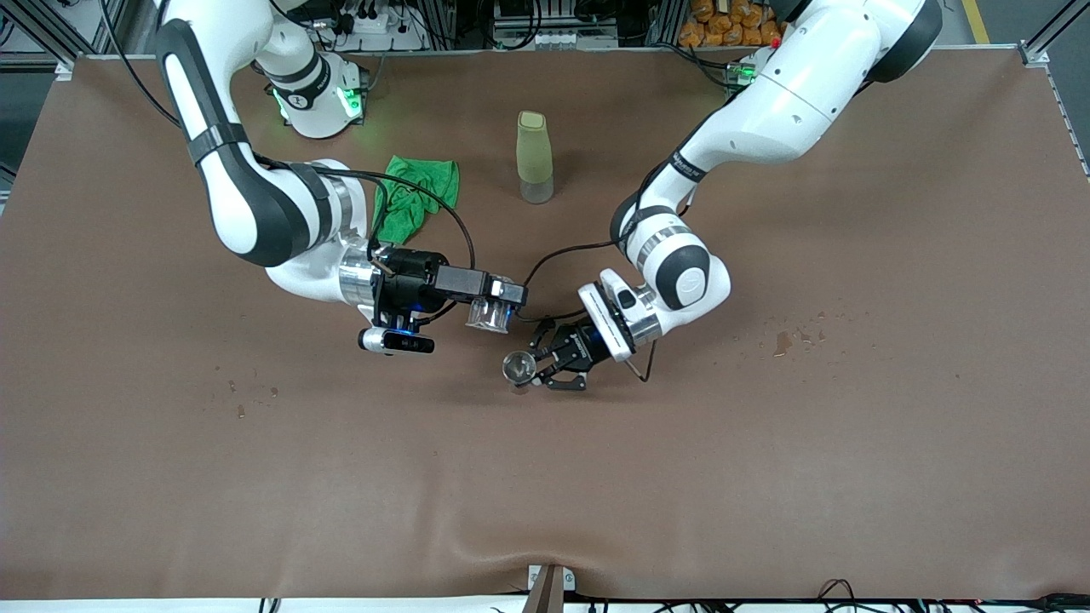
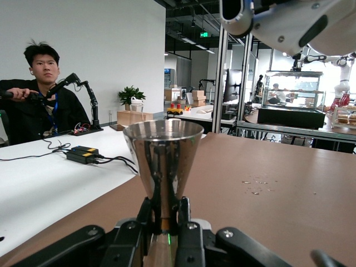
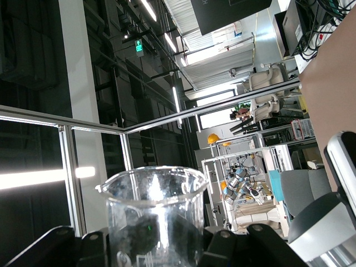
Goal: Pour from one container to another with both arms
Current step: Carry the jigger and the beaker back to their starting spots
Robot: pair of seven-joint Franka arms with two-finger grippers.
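In the front view, reading from the frame's left edge to its right: the right arm (image 1: pixel 247 196) sweeps down from its base at the upper left, its wrist turned sideways so that the right gripper (image 1: pixel 498 302) points toward the frame's centre. Its fingers are clamped on the clear beaker (image 1: pixel 488 316), held in the air just left of centre. The beaker lies tipped well off vertical, long axis close to level, mouth turned down-frame and slightly toward the metal cup. A green cloth (image 1: pixel 415 196) lies crumpled on the brown table (image 1: pixel 170 477) up-frame of that wrist.

At upper centre a tall yellowish-green bottle (image 1: pixel 534 157) stands upright, well apart from both grippers.

Just below the frame's centre the silvery metal cup (image 1: pixel 519 367) shows its round rim to the camera, down-frame of the tilted beaker. The left gripper (image 1: pixel 545 368) meets it from the right, fingers pinched shut on its narrow lower part; the left arm (image 1: pixel 766 119) runs back to the upper right corner. Small dark spots (image 1: pixel 792 339) mark the table at mid-right.

In the left wrist view the metal cup (image 2: pixel 163 161) stands upright at centre frame, long axis vertical, wide rim up and tapering into the black fingers (image 2: pixel 189 236) at the bottom edge.

In the right wrist view the beaker (image 3: pixel 153 214) fills the lower centre, its pouring lip at the rim's left, black fingers (image 3: pixel 222 247) hugging its base.
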